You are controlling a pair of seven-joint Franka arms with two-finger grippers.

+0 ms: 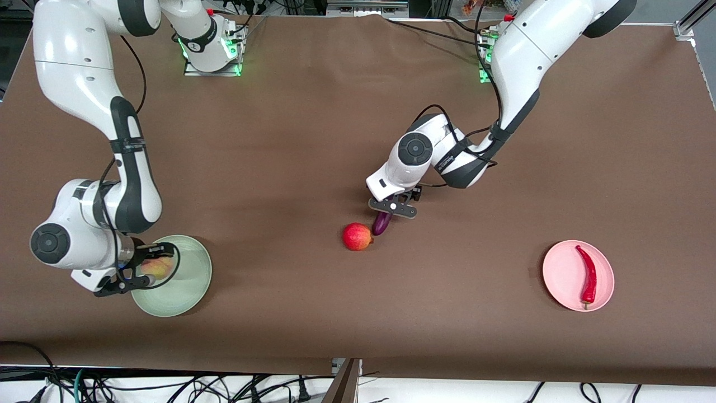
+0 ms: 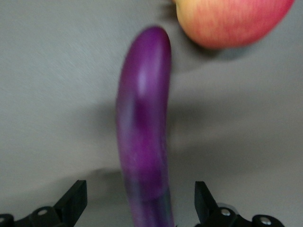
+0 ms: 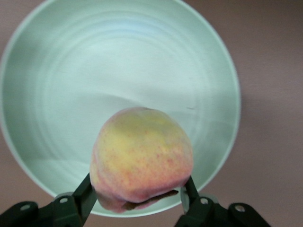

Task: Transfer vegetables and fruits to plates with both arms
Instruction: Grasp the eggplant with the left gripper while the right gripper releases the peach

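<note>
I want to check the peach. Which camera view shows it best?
The right wrist view: the peach fills it, held over the green plate. The front view shows only a part; the left wrist view shows none.

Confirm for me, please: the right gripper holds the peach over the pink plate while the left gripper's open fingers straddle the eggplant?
Not quite: the plate under the peach is the green plate, as the right wrist view shows. The rest stands: the right gripper holds the peach, and the left gripper is open astride the eggplant.

2 glossy white arms [image 1: 84, 67], dark grey joints, blk cables, blk pincers.
</note>
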